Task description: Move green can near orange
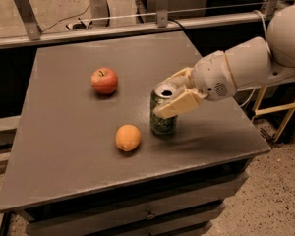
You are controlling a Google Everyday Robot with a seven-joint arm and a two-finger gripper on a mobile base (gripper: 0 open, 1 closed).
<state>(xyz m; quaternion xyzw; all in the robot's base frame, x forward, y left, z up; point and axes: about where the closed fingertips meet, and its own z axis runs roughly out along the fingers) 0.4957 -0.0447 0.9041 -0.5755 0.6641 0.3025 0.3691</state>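
Observation:
The green can [162,115] stands upright on the grey table [69,146], right of centre, its silver open top showing. My gripper [173,95] comes in from the right on a white arm and is opening around the can's upper part, one cream finger [179,105] across its front. The orange [128,137] lies just left of the can, a small gap between them.
A red apple [104,80] lies farther back and left on the table. A metal rail [137,26] runs behind the table. The table's right edge is near the arm, with a yellow frame [285,107] beyond it.

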